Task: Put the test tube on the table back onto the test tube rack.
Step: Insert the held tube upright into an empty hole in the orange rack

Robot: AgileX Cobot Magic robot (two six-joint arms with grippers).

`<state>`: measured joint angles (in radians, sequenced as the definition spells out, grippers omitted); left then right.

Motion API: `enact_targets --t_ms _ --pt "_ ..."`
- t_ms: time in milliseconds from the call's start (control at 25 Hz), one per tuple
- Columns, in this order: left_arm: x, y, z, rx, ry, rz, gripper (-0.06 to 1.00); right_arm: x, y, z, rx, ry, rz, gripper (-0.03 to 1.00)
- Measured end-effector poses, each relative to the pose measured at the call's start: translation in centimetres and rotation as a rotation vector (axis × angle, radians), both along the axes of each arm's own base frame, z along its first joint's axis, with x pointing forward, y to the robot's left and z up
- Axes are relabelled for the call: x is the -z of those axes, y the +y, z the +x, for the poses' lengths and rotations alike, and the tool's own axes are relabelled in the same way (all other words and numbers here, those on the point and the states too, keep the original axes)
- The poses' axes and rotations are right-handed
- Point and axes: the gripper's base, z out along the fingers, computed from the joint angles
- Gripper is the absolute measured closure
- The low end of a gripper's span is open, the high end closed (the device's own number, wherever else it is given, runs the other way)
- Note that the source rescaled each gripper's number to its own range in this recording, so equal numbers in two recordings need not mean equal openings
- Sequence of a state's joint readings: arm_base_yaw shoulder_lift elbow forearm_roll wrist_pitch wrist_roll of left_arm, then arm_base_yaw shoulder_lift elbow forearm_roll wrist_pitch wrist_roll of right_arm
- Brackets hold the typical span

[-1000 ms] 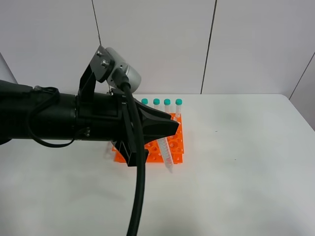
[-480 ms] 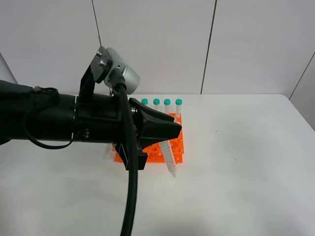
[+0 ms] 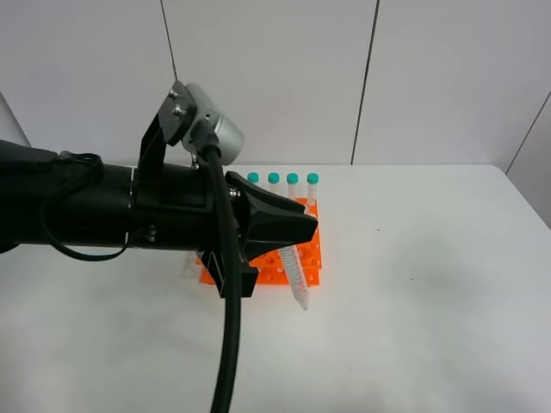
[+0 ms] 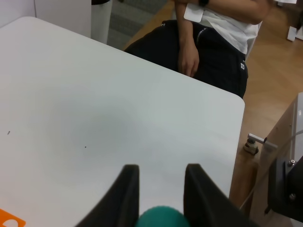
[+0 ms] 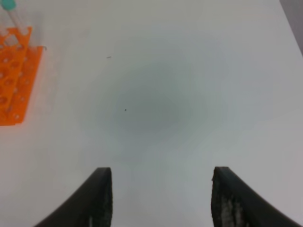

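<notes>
Exterior high, count: one test tube rack on the counter; four capped tubes upright in its far row; one test tube outside it.
Exterior high, test tube: hangs tilted under the left gripper, tip by the rack's near right corner.
Left wrist: left gripper clamped on the test tube at its cap; one person beyond the counter.
Right wrist: right gripper jaws apart, holding nothing, well apart from the rack.

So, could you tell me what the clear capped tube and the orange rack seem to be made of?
Slim clear teal-capped tube: probably transparent plastic, see-through with faint printed marks, though glass is possible. Bright orange holed rack: apparently moulded plastic, uniform colour, smooth surface, evenly pierced round holes.
</notes>
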<state>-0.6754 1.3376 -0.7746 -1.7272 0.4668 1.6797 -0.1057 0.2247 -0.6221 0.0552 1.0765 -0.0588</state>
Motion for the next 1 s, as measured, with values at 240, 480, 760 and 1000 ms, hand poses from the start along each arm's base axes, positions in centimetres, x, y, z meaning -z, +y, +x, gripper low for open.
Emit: enact_targets --t_ms 240,480,760,1000 --pt "0.0 0.0 0.0 0.0 0.0 0.0 0.94 -0.1 0.2 -0.4 -0.023 -0.033 0.013 0.5" --pt "0.0 0.0 0.0 0.0 0.0 0.0 0.94 -0.1 0.2 -2.1 -0.066 -0.118 -0.009 0.5" --pt "0.0 0.0 0.0 0.0 0.0 0.0 0.94 1.3 0.1 -2.8 -0.049 -0.163 -0.014 0.5" --pt "0.0 0.0 0.0 0.0 0.0 0.0 0.94 2.1 0.1 -2.9 -0.043 -0.183 -0.007 0.5"
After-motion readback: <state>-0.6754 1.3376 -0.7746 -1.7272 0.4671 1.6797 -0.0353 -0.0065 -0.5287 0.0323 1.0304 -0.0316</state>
